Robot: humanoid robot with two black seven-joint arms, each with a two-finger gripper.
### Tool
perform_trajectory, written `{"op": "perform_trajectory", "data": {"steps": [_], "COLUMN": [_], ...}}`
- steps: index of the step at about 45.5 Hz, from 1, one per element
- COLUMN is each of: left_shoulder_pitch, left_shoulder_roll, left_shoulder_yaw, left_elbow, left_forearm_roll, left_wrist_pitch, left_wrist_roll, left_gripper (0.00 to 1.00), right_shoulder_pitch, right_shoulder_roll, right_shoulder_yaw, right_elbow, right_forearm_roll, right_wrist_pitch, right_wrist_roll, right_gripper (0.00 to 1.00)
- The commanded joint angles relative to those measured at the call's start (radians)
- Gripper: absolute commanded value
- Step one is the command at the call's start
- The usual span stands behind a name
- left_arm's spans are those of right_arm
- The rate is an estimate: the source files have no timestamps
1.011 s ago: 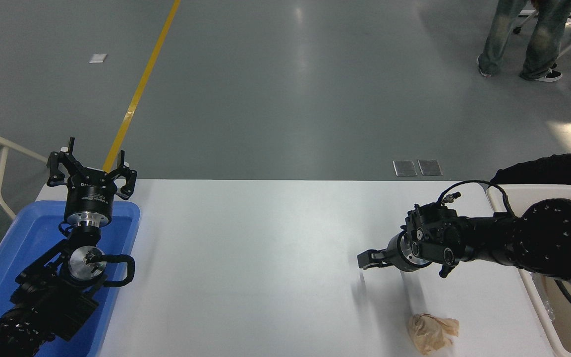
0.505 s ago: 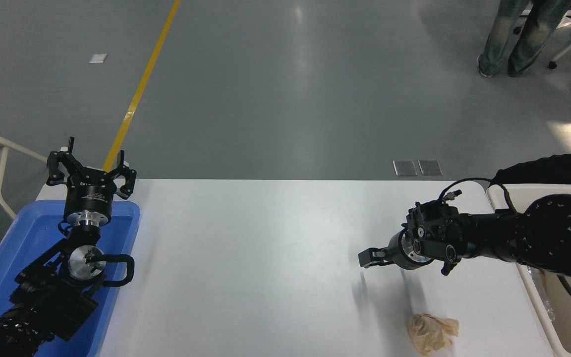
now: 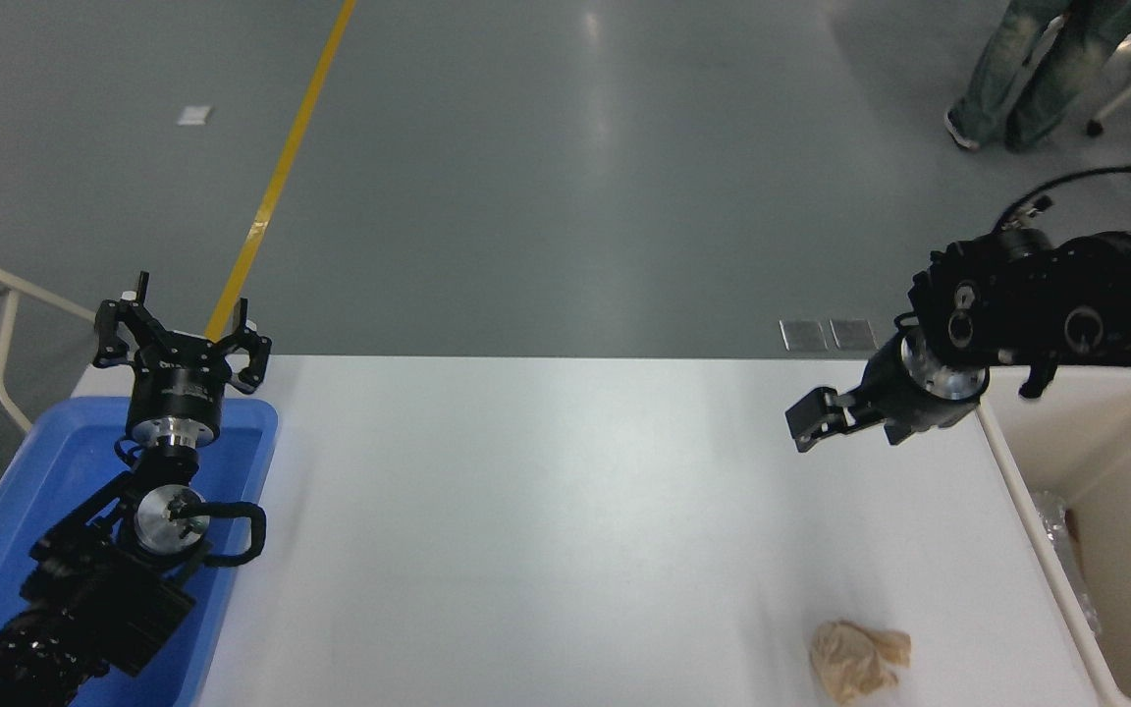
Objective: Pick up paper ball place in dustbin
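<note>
Hovering right tool (image 3: 814, 424), nothing gripped

From the head view, you see its fingers together above the desk (image 3: 546, 530) beside the dustbin (image 3: 1037, 511); the paper ball (image 3: 855, 660) lies near the front edge; the left tool (image 3: 181, 339) sits spread above the blue tray (image 3: 26, 491).

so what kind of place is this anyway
Probably a robotics lab or workshop floor: a bare white table on smooth grey flooring with a yellow floor line, and a person standing beside a wheeled chair in the background.
</note>
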Motion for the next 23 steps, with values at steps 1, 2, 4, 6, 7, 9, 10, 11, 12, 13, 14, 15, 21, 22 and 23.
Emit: {"op": "perform_trajectory", "data": {"steps": [1, 2, 4, 6, 7, 9, 10, 11, 12, 13, 14, 15, 21, 22, 23], "left_shoulder_pitch": [0.001, 0.001, 0.001, 0.001, 0.001, 0.001, 0.001, 0.001, 0.001, 0.001, 0.001, 0.001, 0.001, 0.001, 0.001], "left_shoulder_roll": [0.0, 0.0, 0.0, 0.0, 0.0, 0.0, 0.0, 0.0, 0.0, 0.0, 0.0, 0.0, 0.0, 0.0, 0.0], "left_shoulder_yaw": [0.0, 0.0, -0.002, -0.002, -0.002, 0.0, 0.0, 0.0, 0.0, 0.0, 0.0, 0.0, 0.0, 0.0, 0.0], "left_elbow": [0.0, 0.0, 0.0, 0.0, 0.0, 0.0, 0.0, 0.0, 0.002, 0.0, 0.0, 0.002, 0.0, 0.002, 0.002], "left_forearm_roll": [0.0, 0.0, -0.002, -0.002, -0.002, -0.002, -0.003, -0.002, -0.003, -0.003, -0.003, -0.003, -0.003, -0.003, -0.003], "left_wrist_pitch": [0.0, 0.0, 0.0, 0.0, 0.0, 0.0, 0.0, 0.0, 0.001, 0.001, 0.001, 0.001, 0.001, 0.001, 0.001], "left_wrist_roll": [0.0, 0.0, 0.0, -0.002, -0.002, -0.002, -0.002, -0.002, -0.002, -0.002, -0.002, -0.002, -0.003, -0.002, -0.002], "left_gripper": [0.99, 0.99, 0.99, 0.99, 0.99, 0.99, 0.99, 0.99, 0.99, 0.99, 0.99, 0.99, 0.99, 0.99, 0.99], "right_shoulder_pitch": [0.322, 0.336, 0.364, 0.375, 0.378, 0.382, 0.384, 0.385, 0.387, 0.385, 0.384, 0.381, 0.332, 0.32, 0.306], "right_shoulder_roll": [-0.058, -0.06, -0.061, -0.061, -0.061, -0.061, -0.06, -0.06, -0.058, -0.057, -0.055, -0.054, -0.054, -0.054, -0.052], "right_shoulder_yaw": [-0.163, -0.172, -0.186, -0.192, -0.194, -0.205, -0.212, -0.219, -0.226, -0.235, -0.242, -0.248, -0.262, -0.262, -0.262], "right_elbow": [0.217, 0.223, 0.231, 0.242, 0.248, 0.259, 0.265, 0.271, 0.275, 0.277, 0.277, 0.279, 0.292, 0.295, 0.295], "right_forearm_roll": [0.074, 0.075, 0.078, 0.08, 0.08, 0.08, 0.08, 0.08, 0.077, 0.075, 0.074, 0.074, 0.067, 0.064, 0.058], "right_wrist_pitch": [0.092, 0.095, 0.097, 0.097, 0.097, 0.097, 0.097, 0.097, 0.094, 0.091, 0.089, 0.088, 0.066, 0.057, 0.046], "right_wrist_roll": [0.003, 0.003, 0.003, 0.003, 0.002, 0.002, 0.002, 0.0, -0.001, -0.001, -0.001, -0.001, -0.001, 0.0, 0.0], "right_gripper": [1.0, 1.0, 1.0, 1.0, 1.0, 1.0, 1.0, 1.0, 1.0, 1.0, 1.0, 1.0, 1.0, 1.0, 1.0]}}
